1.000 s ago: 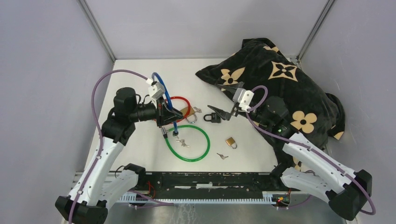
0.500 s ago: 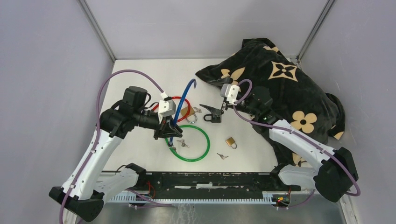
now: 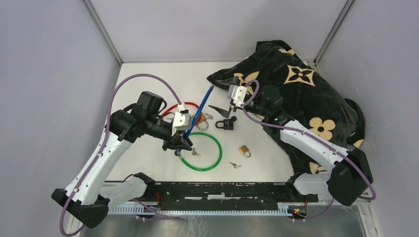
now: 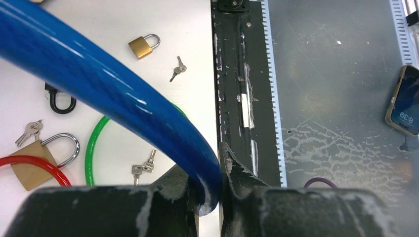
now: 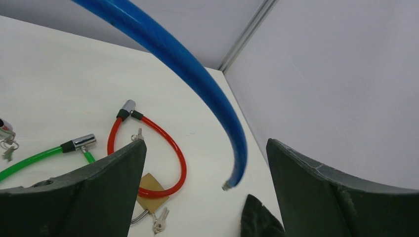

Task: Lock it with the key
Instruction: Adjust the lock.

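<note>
Left wrist: left tool (image 4: 209, 175) clamps blue cable (image 4: 113, 94); right tool (image 5: 203, 148) spread wide.

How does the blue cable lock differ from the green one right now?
The blue cable lock is clamped in the left gripper and raised off the table; the green cable lock lies flat on it, ungripped. Blue runs as an open arc, free end in the air; green curls into a near-full ring. Both are glossy coated cables.

readable text | "8:39" | clock digits on phone (image 4: 404, 100) screen | left wrist view, right edge
</note>
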`<state>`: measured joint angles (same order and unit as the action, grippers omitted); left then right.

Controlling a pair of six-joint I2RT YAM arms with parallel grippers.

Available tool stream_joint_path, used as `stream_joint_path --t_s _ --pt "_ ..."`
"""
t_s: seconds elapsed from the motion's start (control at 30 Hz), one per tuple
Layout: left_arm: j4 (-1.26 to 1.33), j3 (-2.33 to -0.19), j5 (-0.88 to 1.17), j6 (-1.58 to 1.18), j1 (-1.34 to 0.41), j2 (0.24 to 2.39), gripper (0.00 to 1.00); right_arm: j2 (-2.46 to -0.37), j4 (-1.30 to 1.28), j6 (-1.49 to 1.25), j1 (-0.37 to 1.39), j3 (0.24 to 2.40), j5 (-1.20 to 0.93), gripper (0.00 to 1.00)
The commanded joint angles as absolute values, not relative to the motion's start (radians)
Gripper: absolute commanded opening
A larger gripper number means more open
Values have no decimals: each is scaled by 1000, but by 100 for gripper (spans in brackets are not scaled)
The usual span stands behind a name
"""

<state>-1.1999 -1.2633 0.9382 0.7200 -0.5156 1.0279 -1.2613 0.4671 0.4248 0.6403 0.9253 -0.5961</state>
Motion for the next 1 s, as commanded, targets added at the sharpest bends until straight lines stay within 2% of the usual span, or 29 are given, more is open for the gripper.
stream_joint_path --t_s 0.0,0.1,0.2,0.27,0.3,0.37,0.43,0.53,0.57,0.63,0.7,0.83,0.97 --pt "-1184 -1316 946 798 -525 1016 2 -1315 476 390 641 979 -637 95" --pt "-1184 -1319 947 798 -529 1014 2 -1333 516 370 641 960 -621 88" --pt "-1184 -1319 946 802 -528 1010 2 -1341 541 345 641 942 -619 74" --pt "-1183 -1317 948 805 -529 1006 2 -1341 572 317 641 927 -616 57" --pt "-1184 -1316 949 805 -531 1006 2 -1341 587 296 640 919 -611 41" --pt "-1184 -1320 950 807 -529 1003 2 -1339 597 274 639 911 -584 18" --pt "-1176 -1325 944 796 -529 1002 2 -1333 582 267 637 907 -550 0" --pt "-1042 -1283 864 653 -528 971 2 -1309 564 185 614 914 -496 0" --pt "-946 -1243 797 566 -528 944 5 -1294 543 151 607 924 -474 0" --pt "-746 -1117 602 406 -529 869 23 -1263 448 117 602 965 -420 0" --pt "-530 -968 444 351 -529 778 30 -1227 365 77 603 994 -396 0" --pt "-315 -716 389 357 -528 660 32 -1147 385 -70 611 892 -393 0" --pt "-181 -596 344 303 -527 683 36 -1102 279 -97 629 909 -353 0"
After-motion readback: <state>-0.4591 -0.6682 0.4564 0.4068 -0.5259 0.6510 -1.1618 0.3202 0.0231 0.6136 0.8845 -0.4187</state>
